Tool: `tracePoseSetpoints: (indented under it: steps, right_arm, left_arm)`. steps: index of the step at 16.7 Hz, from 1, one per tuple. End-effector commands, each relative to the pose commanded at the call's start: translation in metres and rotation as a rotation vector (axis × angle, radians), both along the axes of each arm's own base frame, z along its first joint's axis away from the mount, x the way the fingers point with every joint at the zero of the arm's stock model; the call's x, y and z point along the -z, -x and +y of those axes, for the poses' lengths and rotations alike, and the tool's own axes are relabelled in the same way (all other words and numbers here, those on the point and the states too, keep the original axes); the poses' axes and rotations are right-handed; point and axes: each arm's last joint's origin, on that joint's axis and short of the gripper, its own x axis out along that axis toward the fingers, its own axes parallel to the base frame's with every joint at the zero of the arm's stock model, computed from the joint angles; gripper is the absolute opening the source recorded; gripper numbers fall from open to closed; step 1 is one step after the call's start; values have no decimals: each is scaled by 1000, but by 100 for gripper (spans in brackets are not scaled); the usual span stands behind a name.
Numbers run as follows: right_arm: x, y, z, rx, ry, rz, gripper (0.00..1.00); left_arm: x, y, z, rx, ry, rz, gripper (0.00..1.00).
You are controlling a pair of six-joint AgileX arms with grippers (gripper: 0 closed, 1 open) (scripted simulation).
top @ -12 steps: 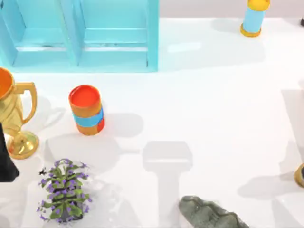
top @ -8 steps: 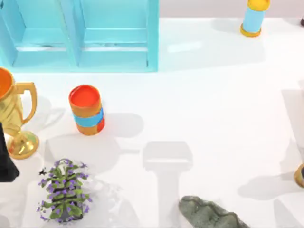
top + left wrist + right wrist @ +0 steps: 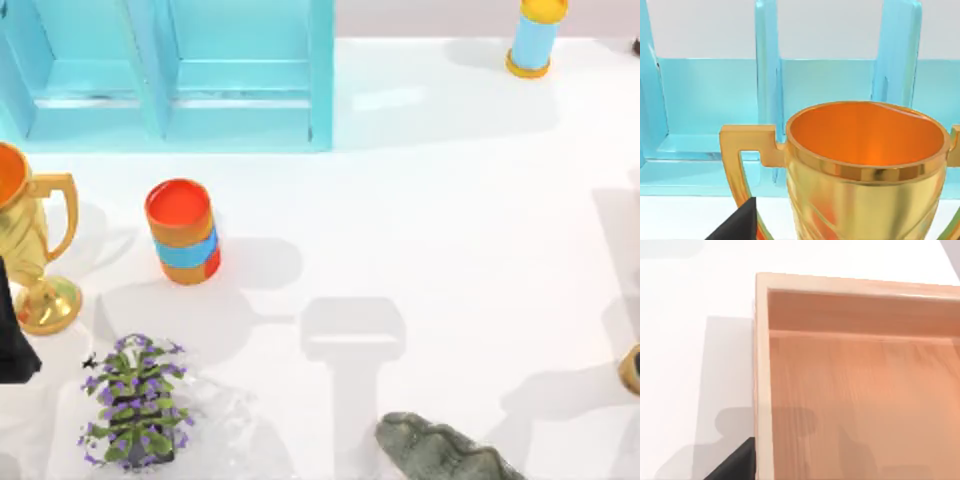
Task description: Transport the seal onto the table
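The seal is not appearing anywhere on the table [image 3: 450, 200], so, judging by that, the transport is looking barely begun. The left arm [image 3: 12, 340] is sitting at the table's left edge beside the gold trophy [image 3: 30, 250] (its wrist camera is facing that cup and the light-blue shelf [image 3: 170, 70]). The right wrist camera is looking down at a wooden tray [image 3: 860, 390]; I cannot tell either pincer's state.

The gold trophy [image 3: 30, 250] is cut by the left edge of the top view, the grey-green figure [image 3: 440, 452] by the bottom edge, and a small gold object [image 3: 631, 370] by the right edge. In the right wrist view, the wooden tray [image 3: 855, 385] runs off the right and bottom edges.
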Motion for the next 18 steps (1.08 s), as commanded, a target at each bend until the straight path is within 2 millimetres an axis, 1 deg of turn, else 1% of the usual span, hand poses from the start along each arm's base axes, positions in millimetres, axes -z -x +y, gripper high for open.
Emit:
tracePoseSetpoints:
  steps: [2, 5, 7, 9, 12, 14, 16, 18]
  right_arm:
    - [-10, -24, -14, 23, -4, 219, 100]
    - [-14, -60, -40, 36, -43, 532, 100]
    - [-14, -81, -60, 35, -79, 695, 100]
    - [-13, -98, -79, 27, -116, 821, 100]
    - [-9, -119, -104, 12, -167, 953, 100]
    - [-7, -127, -115, 5, -190, 1002, 100]
    - [-6, -130, -120, 3, -198, 1017, 100]
    - [-6, -130, -120, 3, -198, 1017, 100]
  left_arm:
    - [0, 0, 0, 0, 0, 0, 100]
    - [0, 0, 0, 0, 0, 0, 100]
    - [0, 0, 0, 0, 0, 0, 100]
    - [0, 0, 0, 0, 0, 0, 100]
    - [0, 0, 0, 0, 0, 0, 100]
    - [0, 0, 0, 0, 0, 0, 100]
    - [0, 0, 0, 0, 0, 0, 100]
    - [0, 0, 0, 0, 0, 0, 100]
